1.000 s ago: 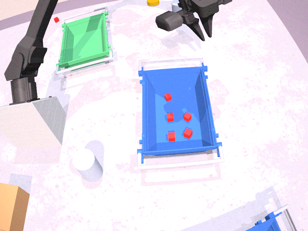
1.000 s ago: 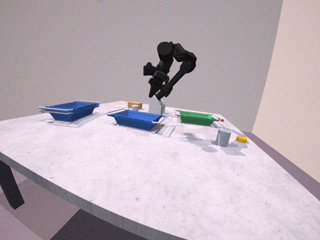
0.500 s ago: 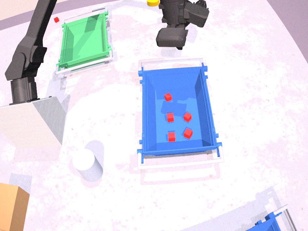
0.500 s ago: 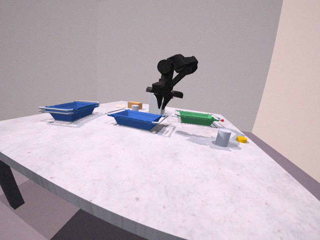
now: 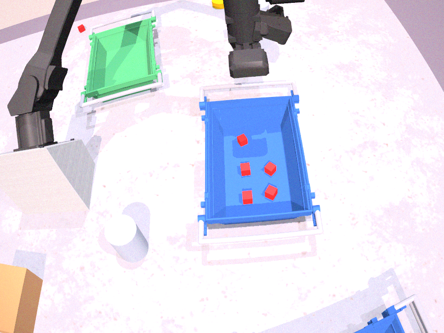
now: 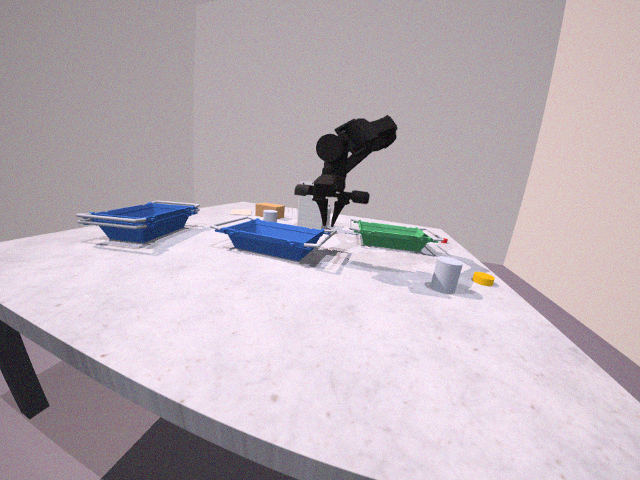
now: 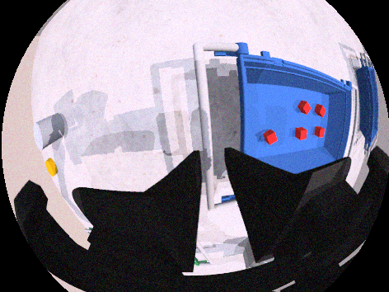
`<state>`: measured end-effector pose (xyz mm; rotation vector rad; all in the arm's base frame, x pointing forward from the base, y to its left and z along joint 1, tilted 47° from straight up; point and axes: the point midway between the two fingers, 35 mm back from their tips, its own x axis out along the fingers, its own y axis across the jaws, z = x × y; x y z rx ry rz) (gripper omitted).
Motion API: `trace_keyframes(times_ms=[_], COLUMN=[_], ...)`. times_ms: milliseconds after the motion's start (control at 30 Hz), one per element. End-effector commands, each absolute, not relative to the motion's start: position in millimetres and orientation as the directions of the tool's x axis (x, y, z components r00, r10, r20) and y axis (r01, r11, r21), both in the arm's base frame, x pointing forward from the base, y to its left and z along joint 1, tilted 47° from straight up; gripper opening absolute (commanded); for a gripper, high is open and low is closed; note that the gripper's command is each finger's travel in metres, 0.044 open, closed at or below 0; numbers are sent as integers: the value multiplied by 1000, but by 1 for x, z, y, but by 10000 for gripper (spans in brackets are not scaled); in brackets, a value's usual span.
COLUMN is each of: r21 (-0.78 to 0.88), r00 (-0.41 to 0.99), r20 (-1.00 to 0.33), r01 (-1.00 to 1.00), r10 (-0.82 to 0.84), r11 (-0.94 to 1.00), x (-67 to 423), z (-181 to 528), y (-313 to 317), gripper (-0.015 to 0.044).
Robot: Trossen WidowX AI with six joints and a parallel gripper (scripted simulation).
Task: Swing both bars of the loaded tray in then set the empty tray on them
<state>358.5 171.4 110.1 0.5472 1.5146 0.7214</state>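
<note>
The loaded blue tray [image 5: 211,161] [image 6: 268,243] [image 7: 259,95] holds several red blocks [image 5: 245,168] [image 7: 302,133]. Its far wire bar [image 5: 247,85] [image 6: 320,243] [image 7: 204,116] and near wire bar [image 5: 258,237] [image 6: 230,222] both lie swung out over the ends. The empty green tray [image 5: 118,85] [image 6: 392,237] lies beside it. My gripper [image 5: 248,64] [image 6: 329,224] [image 7: 213,155] points down at the far bar. Its fingers are narrowed to a small gap, and the bar runs through that gap in the wrist view. They clamp nothing.
A second blue tray [image 5: 387,322] [image 6: 139,222] [image 7: 368,95] stands further off. One white cylinder [image 5: 122,234] [image 6: 270,215] and an orange box [image 5: 18,301] [image 6: 270,209] stand near the arm's pedestal [image 5: 46,179]. Another cylinder [image 6: 446,275], a yellow disc [image 6: 483,278] [image 7: 51,166] and a loose red block [image 5: 81,28] lie near the green tray.
</note>
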Motion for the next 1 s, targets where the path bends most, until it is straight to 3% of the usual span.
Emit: trace_keyframes(times_ms=[0,467,967], r21=[726,728,727], r00=[-92,-92,-92], r20=[-687,-685,-687], r01=[-83,-82,-82], r10=[720,723,721], r11=[682,680,682], x=[355,350,356], z=[99,73,72], y=[184,213,166], gripper=[84,84,84])
